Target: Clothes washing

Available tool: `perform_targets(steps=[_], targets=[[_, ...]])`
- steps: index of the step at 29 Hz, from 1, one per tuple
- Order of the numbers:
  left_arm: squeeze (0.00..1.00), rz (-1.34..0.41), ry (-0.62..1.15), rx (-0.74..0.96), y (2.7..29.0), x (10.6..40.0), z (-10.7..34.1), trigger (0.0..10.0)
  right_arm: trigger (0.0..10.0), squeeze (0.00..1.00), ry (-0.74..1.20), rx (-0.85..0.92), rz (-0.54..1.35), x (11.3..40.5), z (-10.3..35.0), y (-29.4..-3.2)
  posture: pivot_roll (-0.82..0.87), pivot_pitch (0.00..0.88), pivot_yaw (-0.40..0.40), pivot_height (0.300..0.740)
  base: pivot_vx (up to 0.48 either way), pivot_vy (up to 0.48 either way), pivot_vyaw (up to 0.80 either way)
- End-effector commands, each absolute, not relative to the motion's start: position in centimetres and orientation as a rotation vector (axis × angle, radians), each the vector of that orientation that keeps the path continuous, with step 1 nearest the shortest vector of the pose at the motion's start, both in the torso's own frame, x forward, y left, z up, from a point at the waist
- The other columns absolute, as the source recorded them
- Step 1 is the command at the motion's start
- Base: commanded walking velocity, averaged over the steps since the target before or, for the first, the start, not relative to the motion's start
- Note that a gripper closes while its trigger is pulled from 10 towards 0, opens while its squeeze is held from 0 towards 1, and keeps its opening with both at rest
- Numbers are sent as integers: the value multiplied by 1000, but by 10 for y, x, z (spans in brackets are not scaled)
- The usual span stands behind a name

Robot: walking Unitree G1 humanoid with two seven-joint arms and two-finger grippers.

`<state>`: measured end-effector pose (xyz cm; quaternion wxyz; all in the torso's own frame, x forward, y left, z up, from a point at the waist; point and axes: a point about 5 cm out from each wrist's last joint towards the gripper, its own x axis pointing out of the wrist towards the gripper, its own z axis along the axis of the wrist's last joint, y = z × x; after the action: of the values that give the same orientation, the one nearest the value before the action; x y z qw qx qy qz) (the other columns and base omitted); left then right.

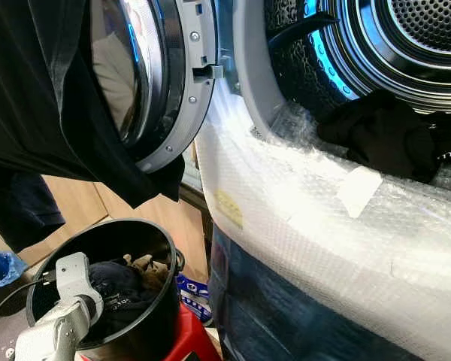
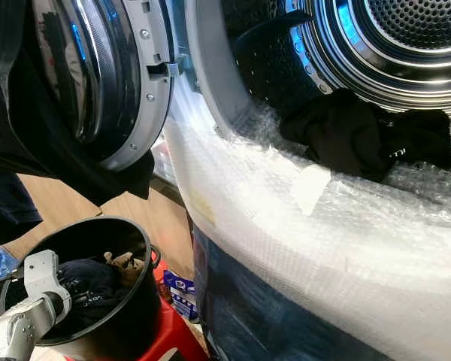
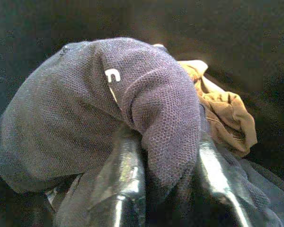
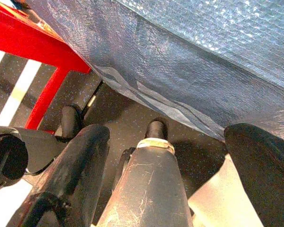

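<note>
In the head views, below the open washer door (image 1: 161,83), a black bucket (image 1: 146,323) on a red stool (image 1: 192,342) holds dark clothes (image 1: 124,289); black garments (image 1: 383,135) already lie in the drum (image 1: 406,45). Left wrist view: left gripper (image 3: 168,189) pinches a navy mesh garment (image 3: 85,113) beside a tan cloth (image 3: 227,113). Right wrist view: right gripper (image 4: 175,156) idle, fingers wide. Loading partly done, I judge.
</note>
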<state>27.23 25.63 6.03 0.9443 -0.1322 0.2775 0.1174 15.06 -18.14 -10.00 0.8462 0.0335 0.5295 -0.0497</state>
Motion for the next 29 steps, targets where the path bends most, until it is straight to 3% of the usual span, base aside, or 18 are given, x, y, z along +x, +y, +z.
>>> perform_targets(steps=[1,9,12,20,29], targets=[[0,195,500,-230,252,275,71,0,10000,0,1129,74,-93,149,-101,-178,174,0,39,740,0,0,0],[0,29,343,-64,234,278,106,0,10000,0,1112,88,-88,156,-99,-176,186,0,38,740,0,0,0],[0,-276,262,24,202,268,145,0,10000,0,1107,82,-75,158,-98,-175,196,0,31,740,0,0,0],[0,-609,214,153,175,260,184,0,10000,0,1084,92,-73,162,-96,-175,201,0,31,740,0,0,0],[0,-919,246,92,134,252,188,0,10000,0,1063,93,-52,168,-94,-172,160,0,58,740,0,0,0]])
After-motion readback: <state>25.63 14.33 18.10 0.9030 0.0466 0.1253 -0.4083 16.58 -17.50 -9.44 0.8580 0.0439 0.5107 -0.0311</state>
